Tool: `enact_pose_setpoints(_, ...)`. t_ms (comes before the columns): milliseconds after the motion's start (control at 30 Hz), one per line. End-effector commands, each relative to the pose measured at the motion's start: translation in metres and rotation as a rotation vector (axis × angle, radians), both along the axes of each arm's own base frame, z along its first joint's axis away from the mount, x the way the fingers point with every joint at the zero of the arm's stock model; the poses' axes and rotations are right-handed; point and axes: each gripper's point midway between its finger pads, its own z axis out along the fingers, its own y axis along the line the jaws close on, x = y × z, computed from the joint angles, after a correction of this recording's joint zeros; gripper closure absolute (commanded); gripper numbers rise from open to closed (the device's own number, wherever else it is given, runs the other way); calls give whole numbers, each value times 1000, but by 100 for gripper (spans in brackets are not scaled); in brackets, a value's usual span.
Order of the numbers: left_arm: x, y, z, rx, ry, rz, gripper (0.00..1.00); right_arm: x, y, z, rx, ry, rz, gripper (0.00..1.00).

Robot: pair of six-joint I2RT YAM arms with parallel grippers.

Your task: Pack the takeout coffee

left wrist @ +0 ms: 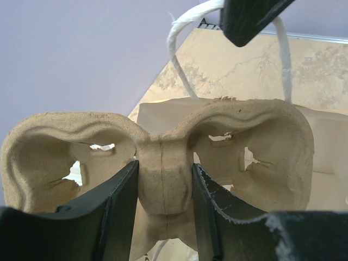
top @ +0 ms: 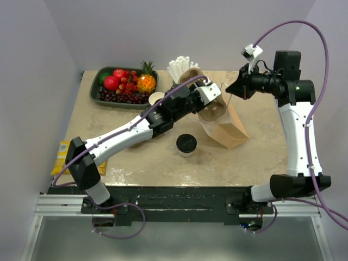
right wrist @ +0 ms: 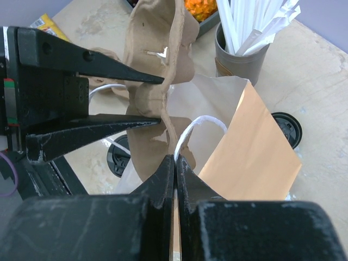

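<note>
1. Two claws show together in the top view; the takeout coffee (top: 186, 144) stands there upright with its black lid on, near the middle of the counter (top: 217, 166), just beside the near left corner of the brown paper bag (top: 231, 130) and touching neither claw.
2. The top view also gives the fruit tray (top: 99, 81) at the far left corner and a yellow packet (top: 61, 155) at the left edge.
3. Close up, the left wrist view shows the left claw (left wrist: 164, 166) partly spread, its two black fingers (left wrist: 122, 201) pressed on either side of the middle rib of the pulp carrier (left wrist: 250, 125); it is grasping the carrier, which hangs over the bag's mouth.
4. From the right wrist view the right claw (right wrist: 175, 160) is clenched, its tips pinched on the bag's white cord handle (right wrist: 201, 120), holding that side of the bag up.
5. Same view: the grey cup of straws (right wrist: 239, 57) stands beyond the bag toward the far edge; a black round thing (right wrist: 285, 128) lies past the bag's edge, and what it is I cannot tell; the top view hides it.
</note>
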Motion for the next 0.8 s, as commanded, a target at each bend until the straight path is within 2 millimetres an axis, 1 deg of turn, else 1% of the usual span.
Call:
enact_pose_setpoints(0, -13, -14, 5, -24, -12, -58, 74, 1, 2, 13, 19, -47, -1, 100)
enact_pose_setpoints(67, -19, -20, 6, -31, -4, -85, 74, 2, 3, 11, 20, -42, -2, 100)
enact_pose_setpoints(200, -25, -27, 4, -41, 13, -102, 75, 3, 3, 14, 31, -48, -11, 100)
enact_pose_setpoints(233, -28, -28, -5, -19, 38, -109, 75, 3, 3, 14, 32, -48, -12, 100)
enact_pose_setpoints(533, -50, -37, -15, -52, 162, -200, 76, 3, 2, 15, 30, -59, -22, 100)
enact_pose_setpoints(700, -57, -42, -22, -85, 234, -211, 76, 1, 2, 15, 36, -56, -23, 100)
enact_pose_setpoints(767, -56, -43, -25, -97, 253, -202, 77, -1, 2, 14, 37, -55, -21, 100)
